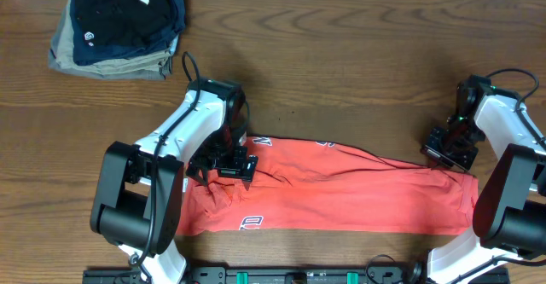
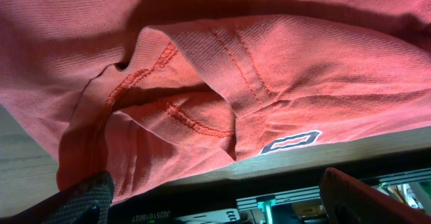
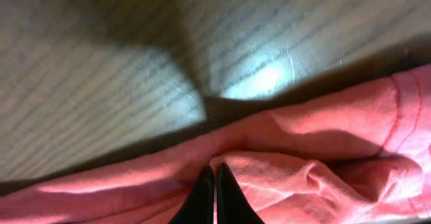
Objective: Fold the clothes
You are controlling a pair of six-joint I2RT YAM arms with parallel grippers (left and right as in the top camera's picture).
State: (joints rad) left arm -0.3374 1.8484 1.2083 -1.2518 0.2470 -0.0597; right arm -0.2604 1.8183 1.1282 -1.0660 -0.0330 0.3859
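Note:
The coral-red T-shirt point(image 1: 341, 190) lies folded into a long band across the near part of the table, with white lettering point(image 1: 250, 223) showing at its front left. My left gripper point(image 1: 226, 160) is open just above the rumpled left end; the left wrist view shows its fingers wide apart point(image 2: 219, 204) over the shirt's seams point(image 2: 222, 83) and a letter patch point(image 2: 289, 143). My right gripper point(image 1: 450, 152) is at the shirt's far right corner. In the right wrist view its fingers point(image 3: 215, 177) are pressed together on a fold of the shirt point(image 3: 283, 170).
A stack of folded navy-black and khaki-grey garments point(image 1: 119, 24) sits at the far left corner of the wooden table point(image 1: 341, 62). The shirt's front edge lies close to the table's near edge point(image 2: 323, 153), above the arm mounts.

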